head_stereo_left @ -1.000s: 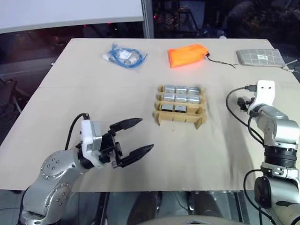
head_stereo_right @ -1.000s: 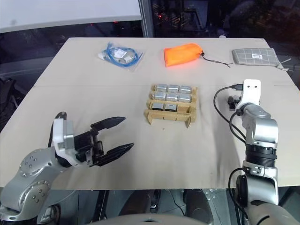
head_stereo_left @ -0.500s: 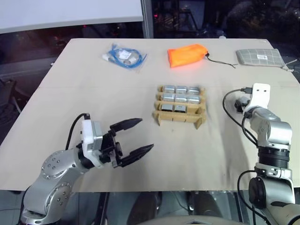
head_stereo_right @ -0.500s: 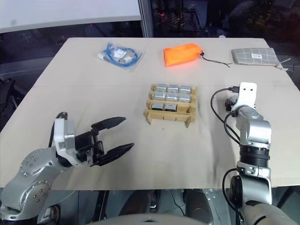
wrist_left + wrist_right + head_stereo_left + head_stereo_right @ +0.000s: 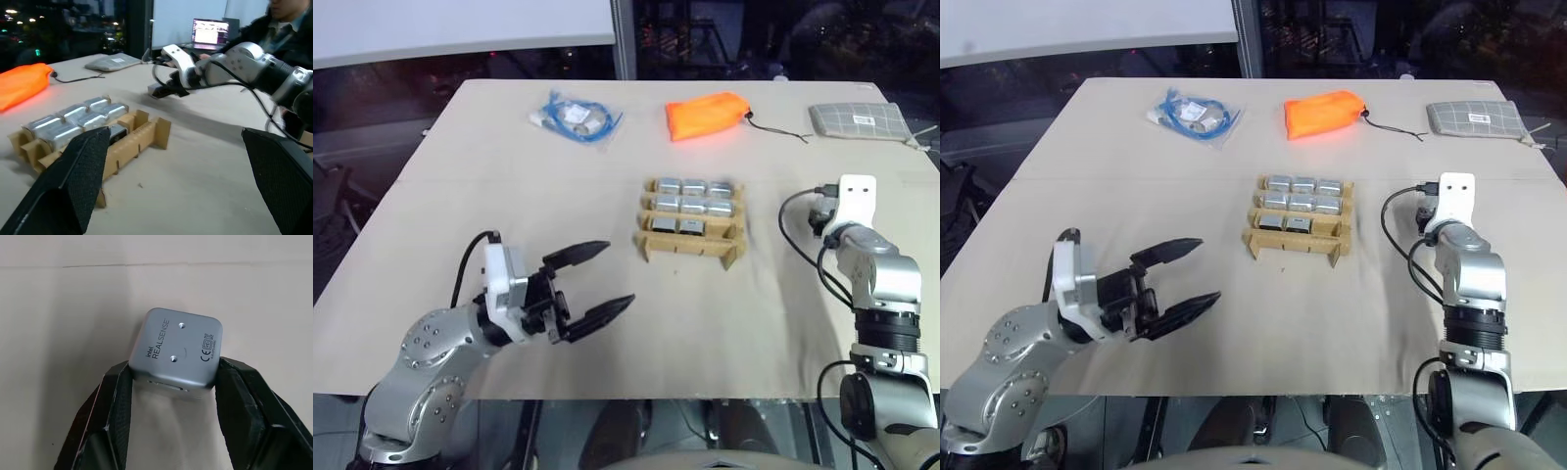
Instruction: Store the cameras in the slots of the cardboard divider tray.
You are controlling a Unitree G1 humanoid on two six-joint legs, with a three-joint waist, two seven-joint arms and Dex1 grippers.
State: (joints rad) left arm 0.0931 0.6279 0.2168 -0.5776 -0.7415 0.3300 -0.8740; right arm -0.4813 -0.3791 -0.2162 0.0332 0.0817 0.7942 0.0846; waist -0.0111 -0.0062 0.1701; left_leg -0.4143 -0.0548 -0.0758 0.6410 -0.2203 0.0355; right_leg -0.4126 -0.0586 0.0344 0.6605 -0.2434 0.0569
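My right end effector just pinched in on the last camera near the table's right edge. Left end effector hangs wide, empty. Divider tray mid-table has one front slot free, so lift's next.

Beige table w/ cardboard divider tray, orange pouch, grey pouch, bagged blue cable.

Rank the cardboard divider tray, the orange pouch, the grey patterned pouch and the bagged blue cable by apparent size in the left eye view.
1. Cardboard divider tray, nearest the camera.
2. Grey patterned pouch, orange pouch and bagged blue cable: too alike to rank.
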